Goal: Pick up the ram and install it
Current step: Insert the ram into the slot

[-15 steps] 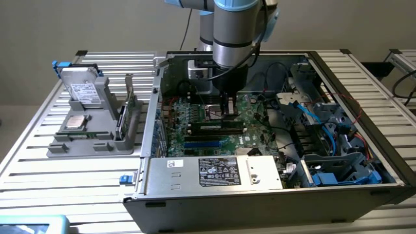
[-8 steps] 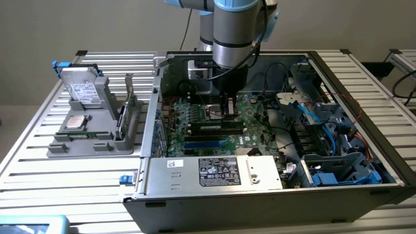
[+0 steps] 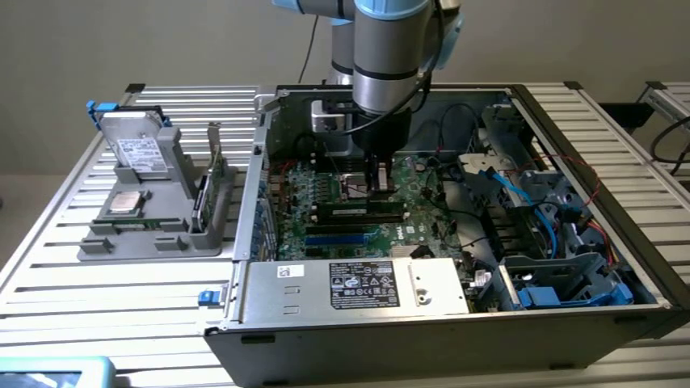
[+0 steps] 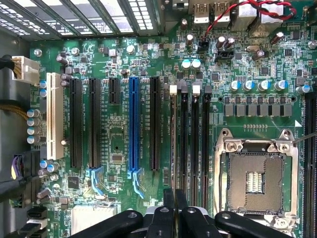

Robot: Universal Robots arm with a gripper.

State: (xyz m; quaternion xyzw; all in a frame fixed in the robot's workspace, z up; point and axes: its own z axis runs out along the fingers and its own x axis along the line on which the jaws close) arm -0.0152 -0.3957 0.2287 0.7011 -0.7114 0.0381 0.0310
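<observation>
The ram (image 3: 359,212), a slim green stick with dark chips, stands on edge in a black memory slot of the motherboard (image 3: 323,194) inside the open computer case. My gripper (image 3: 379,194) comes straight down onto it, fingers shut on its top edge near the middle. In the wrist view my gripper (image 4: 174,206) shows two black fingers pressed close together, lined up with the memory slot (image 4: 173,144) that has a white latch. How deep the ram sits in the slot cannot be told.
Beside the slots are the empty processor socket (image 4: 255,176) and blue and black expansion slots (image 4: 133,126). Cables and drive cages (image 3: 539,226) crowd the case at the exterior view's right. A grey tray (image 3: 151,218) outside holds a silver processor chip (image 3: 126,202) and an upright card (image 3: 216,182).
</observation>
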